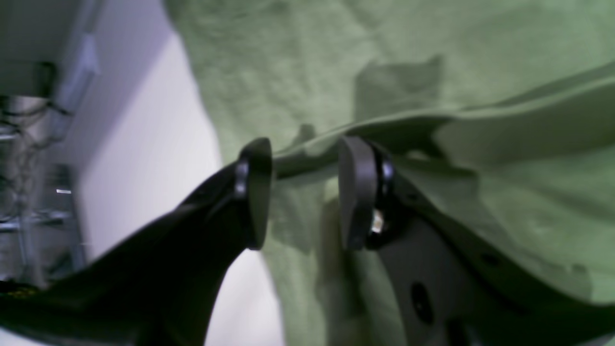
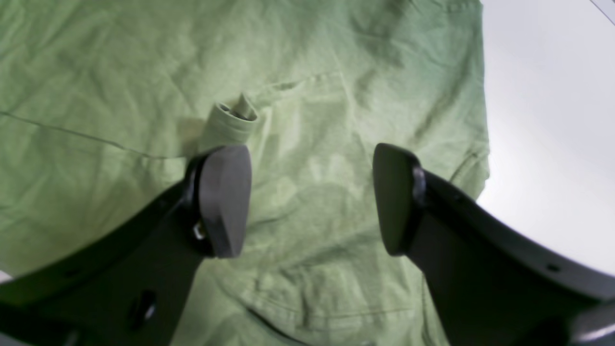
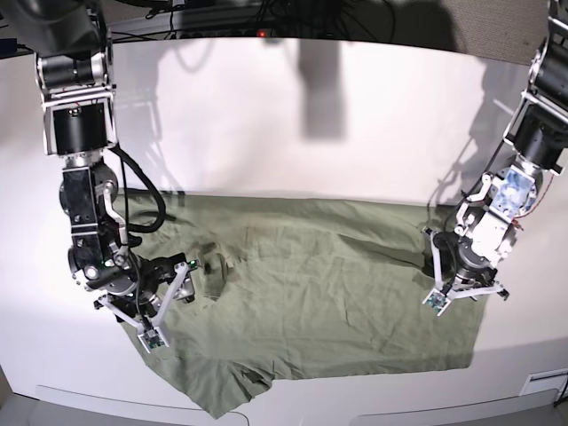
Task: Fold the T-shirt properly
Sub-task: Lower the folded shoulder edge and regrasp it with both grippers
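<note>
The olive-green T-shirt point(image 3: 319, 293) lies spread and wrinkled across the white table point(image 3: 293, 133). In the base view my right gripper point(image 3: 169, 306) is at the shirt's left end. It stands open well above the cloth point(image 2: 312, 202), with nothing between its fingers. A small rolled bunch of fabric point(image 2: 233, 120) sticks up just past one fingertip. My left gripper point(image 3: 463, 297) is at the shirt's right edge. Its jaws are apart point(image 1: 302, 197), and a raised fold of the shirt point(image 1: 408, 117) runs across the gap.
Cables point(image 3: 266, 13) run along the table's far edge. In the left wrist view, bare table point(image 1: 158, 158) borders the shirt, with blurred racks point(image 1: 29, 192) beyond. The shirt's lower hem lies close to the table's front edge point(image 3: 355, 413).
</note>
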Controlling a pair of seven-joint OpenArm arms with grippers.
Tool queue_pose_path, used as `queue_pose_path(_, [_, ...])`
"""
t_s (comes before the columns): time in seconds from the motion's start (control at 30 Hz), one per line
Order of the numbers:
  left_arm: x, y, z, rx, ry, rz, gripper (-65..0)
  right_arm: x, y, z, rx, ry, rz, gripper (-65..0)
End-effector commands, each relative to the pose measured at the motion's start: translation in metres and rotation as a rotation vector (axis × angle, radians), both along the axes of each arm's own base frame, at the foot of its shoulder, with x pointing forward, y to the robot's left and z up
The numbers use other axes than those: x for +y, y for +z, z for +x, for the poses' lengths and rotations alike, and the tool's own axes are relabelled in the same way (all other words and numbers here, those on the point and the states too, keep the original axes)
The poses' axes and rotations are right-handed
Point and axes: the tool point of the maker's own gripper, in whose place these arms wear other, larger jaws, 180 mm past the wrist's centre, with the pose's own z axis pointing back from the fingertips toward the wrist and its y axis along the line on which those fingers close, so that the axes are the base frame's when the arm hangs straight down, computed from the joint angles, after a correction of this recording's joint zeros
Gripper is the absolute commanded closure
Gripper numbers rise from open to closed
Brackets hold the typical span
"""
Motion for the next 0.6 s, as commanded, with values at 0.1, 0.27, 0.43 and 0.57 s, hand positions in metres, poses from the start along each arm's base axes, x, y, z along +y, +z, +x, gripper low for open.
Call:
queue_pose_path(0.1, [-0.005,0.022,0.017,-0.067,0.003,-0.01,-23.0,-0.003,0.023,0.014,-0.062,-0.004,0.006,-39.6])
queue_pose_path(0.27, [-0.002,0.013,0.01,0.022,0.203,-0.106,-23.0,-0.007,0.009,0.003,-0.021,-0.052,0.037,-39.6])
queue_pose_path(0.43, [-0.021,0.018,0.014,0.078,0.304,-0.366,-23.0,-0.022,-0.007,-0.013,-0.01,-0.127,0.111,-39.6])
queue_pose_path(0.57, [-0.023,0.026,0.016,0.108,0.314,-0.514,-23.0,-0.041,-0.019,-0.026,0.011,-0.18,0.125,-39.6])
